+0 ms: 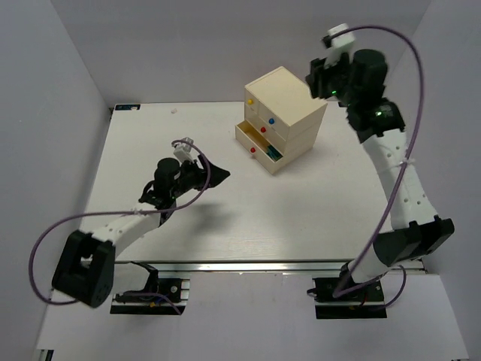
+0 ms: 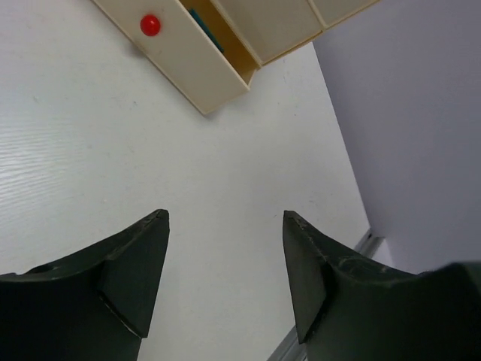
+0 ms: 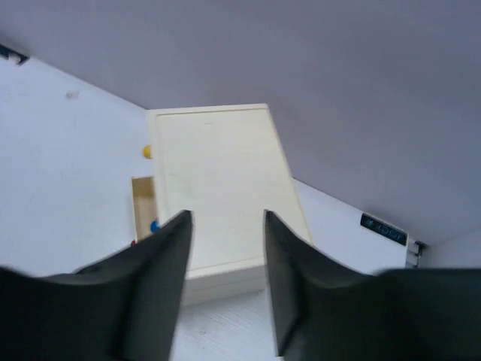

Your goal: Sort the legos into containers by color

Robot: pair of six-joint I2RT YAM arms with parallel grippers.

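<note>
The cream chest [image 1: 289,94] stands at the back middle of the table. Its lowest drawer [image 1: 259,153], with a red knob [image 1: 253,149], is pulled out, and something teal [image 1: 273,155] lies inside. The yellow knob [image 1: 250,101] and blue knob [image 1: 271,119] sit above. My left gripper [image 1: 223,174] is open and empty, well above the table in front-left of the chest. In the left wrist view the gripper [image 2: 225,218] faces the open drawer [image 2: 192,64], with a teal brick [image 2: 201,20] in it. My right gripper [image 1: 313,78] hovers open and empty above the chest top [image 3: 218,180]. No loose legos show on the table.
Grey walls close in the table on the left, back and right. A metal rail [image 1: 255,265] runs along the table's near edge. In the right wrist view a drawer [image 3: 141,197] stands slightly out below the yellow knob [image 3: 146,151].
</note>
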